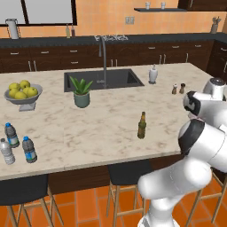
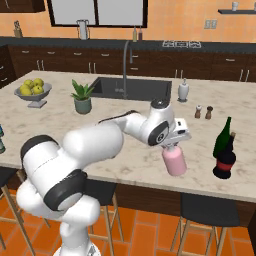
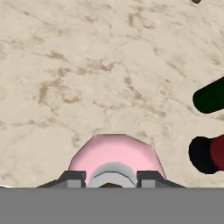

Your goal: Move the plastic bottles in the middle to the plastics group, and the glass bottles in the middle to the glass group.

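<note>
Pink bottle: glass by the task, so likely heavy, rigid, slick and breakable; hangs just above the marble table, tilted a little.
Claw: clamped on its neck from above, the best hold.
Green wine bottle: at 3 o'clock of the pink bottle, beside a dark vessel.
Amber bottle: upright mid-table.

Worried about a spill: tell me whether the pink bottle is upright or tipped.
Roughly upright, leaning slightly: the pink bottle hangs neck-up from the end effector, near the counter.
</note>
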Robot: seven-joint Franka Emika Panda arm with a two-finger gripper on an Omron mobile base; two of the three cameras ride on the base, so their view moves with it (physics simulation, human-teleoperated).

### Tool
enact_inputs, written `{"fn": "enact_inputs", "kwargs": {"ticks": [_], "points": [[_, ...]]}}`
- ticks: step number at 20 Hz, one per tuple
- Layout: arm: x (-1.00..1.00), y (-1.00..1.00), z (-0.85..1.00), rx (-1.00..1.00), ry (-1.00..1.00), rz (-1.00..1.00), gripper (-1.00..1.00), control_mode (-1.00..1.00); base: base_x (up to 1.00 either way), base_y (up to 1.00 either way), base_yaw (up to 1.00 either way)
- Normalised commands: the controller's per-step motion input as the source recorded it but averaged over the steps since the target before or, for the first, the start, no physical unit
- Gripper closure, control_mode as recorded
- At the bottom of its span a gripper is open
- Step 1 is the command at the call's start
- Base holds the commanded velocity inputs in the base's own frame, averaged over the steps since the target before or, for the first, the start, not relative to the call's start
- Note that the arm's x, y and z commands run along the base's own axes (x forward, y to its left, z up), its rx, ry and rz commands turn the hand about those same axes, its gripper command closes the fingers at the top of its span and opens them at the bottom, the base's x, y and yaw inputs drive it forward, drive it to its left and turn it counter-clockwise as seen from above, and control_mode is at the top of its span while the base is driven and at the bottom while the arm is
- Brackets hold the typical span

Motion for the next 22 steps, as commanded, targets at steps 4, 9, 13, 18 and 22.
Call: {"fn": "enact_inputs", "kwargs": {"ticks": [4, 9, 13, 18, 22], "points": [[0.32, -0.82, 0.00, 0.05, 0.02, 0.00, 1.00, -1.00, 0.00, 0.00, 0.00], [0.35, -0.59, -0.03, 0.15, 0.02, 0.00, 1.00, -1.00, 0.00, 0.00, 0.00], [0.39, -0.19, -0.24, 0.17, 0.00, 0.00, 1.00, -1.00, 0.00, 0.00, 0.00], [0.44, -0.20, -0.27, 0.12, 0.03, 0.00, 1.00, -1.00, 0.00, 0.00, 0.00], [0.35, -0.19, -0.29, 0.06, 0.01, 0.00, 1.00, -1.00, 0.00, 0.00, 0.00]]}}
